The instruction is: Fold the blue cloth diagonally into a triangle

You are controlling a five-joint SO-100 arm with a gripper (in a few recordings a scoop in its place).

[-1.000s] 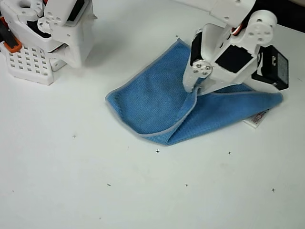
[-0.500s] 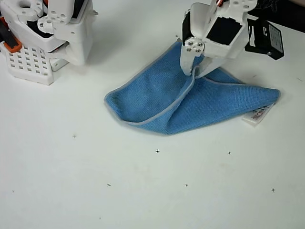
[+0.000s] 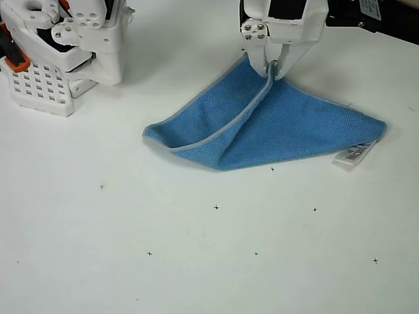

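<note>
One blue cloth [image 3: 262,127] lies on the white table [image 3: 209,261] in the overhead view, toward the upper middle of the picture. It is folded over on itself into a rough triangle, with one point at the left, one at the right and one at the top. A pale grey stitched edge runs from the top point down and left across the blue, marking the border of the upper layer. One small white tag [image 3: 354,154] with red print sticks out from under the right corner and rests on the table.

One gripper [image 3: 272,67], white with small screws on its face, stands over the top point of the cloth. Its two fingers are closed tight on the cloth's corner there, and the fabric rises slightly into them.

One white perforated block [image 3: 39,88] sits at the upper left edge, with white arm parts and an orange piece beside it, well apart from the cloth. Several small black cross marks dot the table below the cloth.
</note>
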